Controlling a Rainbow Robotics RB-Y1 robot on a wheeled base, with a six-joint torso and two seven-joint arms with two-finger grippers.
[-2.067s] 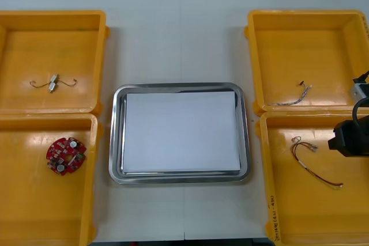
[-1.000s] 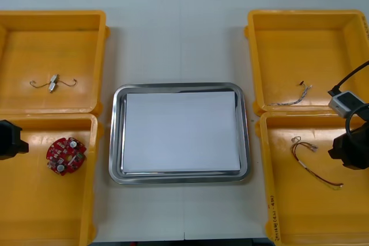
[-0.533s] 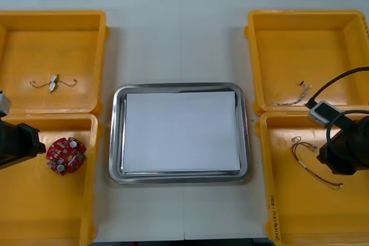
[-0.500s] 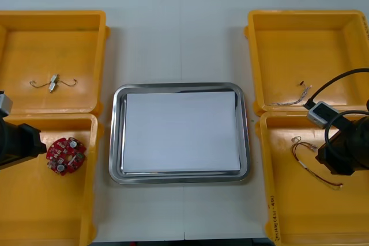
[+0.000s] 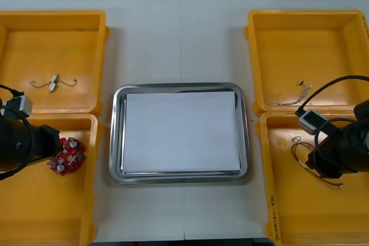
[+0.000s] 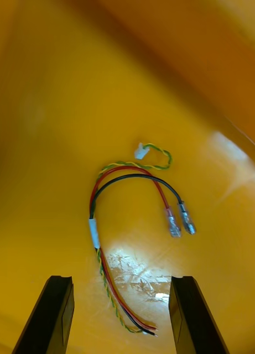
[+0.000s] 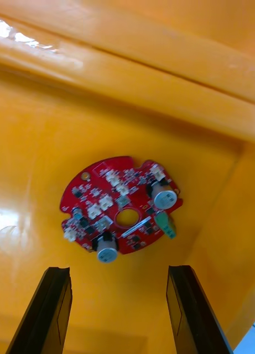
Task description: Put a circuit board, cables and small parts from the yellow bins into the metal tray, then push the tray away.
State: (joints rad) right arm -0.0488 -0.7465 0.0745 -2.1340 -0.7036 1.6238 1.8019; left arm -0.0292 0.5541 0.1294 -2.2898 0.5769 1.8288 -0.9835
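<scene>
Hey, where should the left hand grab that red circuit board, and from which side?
Take the red circuit board by its rim, a finger on each opposite edge, coming straight down from above. It lies flat on the yellow bin floor, so the rim is probably the only purchase. The open left hand hovers over it. The right hand hovers over a cable.
</scene>
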